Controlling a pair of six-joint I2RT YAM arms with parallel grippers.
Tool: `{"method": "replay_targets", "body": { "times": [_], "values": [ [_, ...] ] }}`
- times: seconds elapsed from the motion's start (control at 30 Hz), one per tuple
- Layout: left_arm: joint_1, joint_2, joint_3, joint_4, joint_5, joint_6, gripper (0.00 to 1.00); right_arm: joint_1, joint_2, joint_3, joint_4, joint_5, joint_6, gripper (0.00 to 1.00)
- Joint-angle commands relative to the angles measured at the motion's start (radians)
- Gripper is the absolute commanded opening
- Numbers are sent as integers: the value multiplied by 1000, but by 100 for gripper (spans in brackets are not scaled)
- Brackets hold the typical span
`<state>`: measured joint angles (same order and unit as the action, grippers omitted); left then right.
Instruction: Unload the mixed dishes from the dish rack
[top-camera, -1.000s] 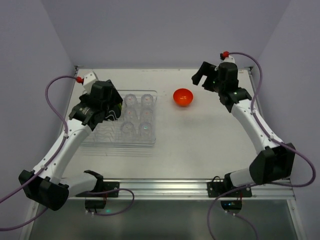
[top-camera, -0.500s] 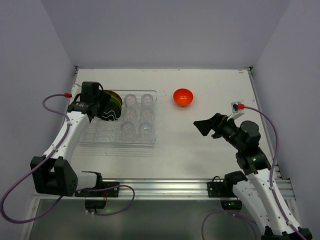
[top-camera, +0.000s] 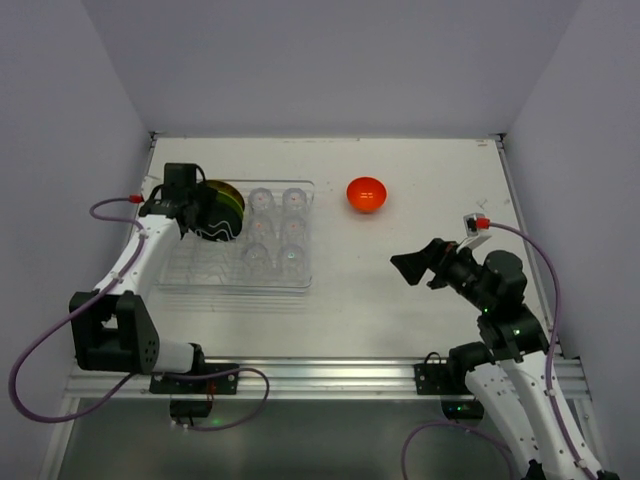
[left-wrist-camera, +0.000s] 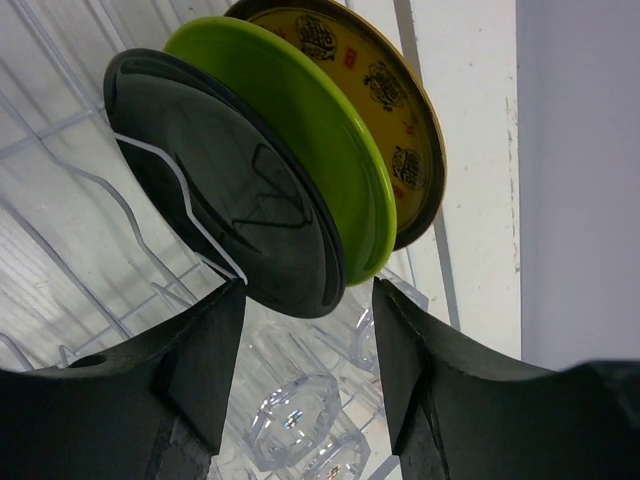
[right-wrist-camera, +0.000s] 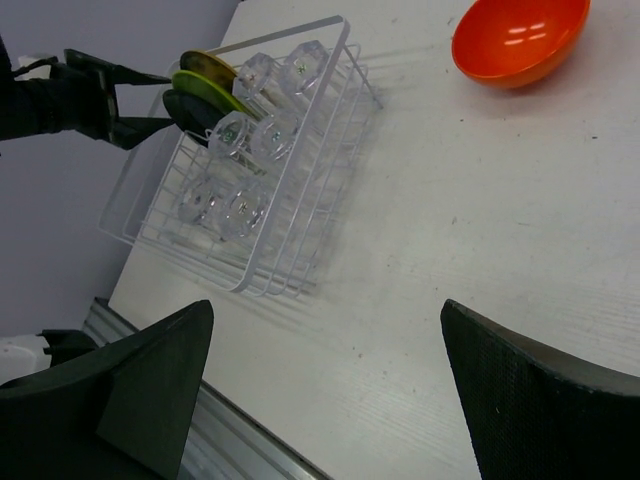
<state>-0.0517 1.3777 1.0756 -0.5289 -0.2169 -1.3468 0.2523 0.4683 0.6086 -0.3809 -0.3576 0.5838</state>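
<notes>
Black glaze is the trouble here. The black plate stands on edge in the dish rack, at ten o'clock on the tabletop. The lime-green plate is pressed against its back, and the yellow patterned plate stands just behind that.

Your left pincer straddles the lower rims of the black and green plates together, but it has not bitten yet. If it clamps both, you risk lifting two plates at once. Their slick faces could slide apart and drop one onto the clear glasses standing just beside, on the plates' three o'clock side. A rack wire crosses the black plate's face, so a crooked pull could snag it and drag the rack, which looks light.

Your right pincer hangs spread wide and empty at three o'clock, well apart and no help in steadying. The orange bowl already sits out on the tabletop at one o'clock.

The surface is pale, matte and flat, with an aluminium rail at six o'clock. Plain lilac walls close in on three sides.
</notes>
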Motion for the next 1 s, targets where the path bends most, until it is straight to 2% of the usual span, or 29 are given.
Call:
{"method": "replay_targets", "body": {
  "times": [0.0, 0.03, 0.23, 0.33, 0.43, 0.6, 0.67, 0.7, 0.97],
  "values": [
    [32, 29, -16, 43, -26, -35, 57, -1, -30, 71, -27, -8, -41, 98],
    [36, 46, -14, 50, -19, -31, 54, -1, -30, 80, -36, 3, -47, 98],
    [47, 107, 9, 56, 1, -29, 51, -1, -28, 99, -62, -1, -65, 98],
    [47, 119, 7, 63, 17, -41, 45, 1, -26, 86, -58, 0, -65, 98],
    [47, 107, -2, 31, 10, -83, 33, -1, -25, 76, -62, 9, -71, 97],
    [47, 20, -68, 55, -6, -156, 20, -1, -22, 74, -64, 29, -76, 97],
    [47, 6, -82, 61, -9, -178, 10, -1, -20, 77, -67, 25, -79, 97],
    [47, -3, -83, 58, -4, -202, 1, -1, -22, 77, -67, 23, -81, 97],
    [47, -49, -114, 79, 13, -250, 0, -1, -25, 79, -70, 29, -87, 97]
  ]
}}
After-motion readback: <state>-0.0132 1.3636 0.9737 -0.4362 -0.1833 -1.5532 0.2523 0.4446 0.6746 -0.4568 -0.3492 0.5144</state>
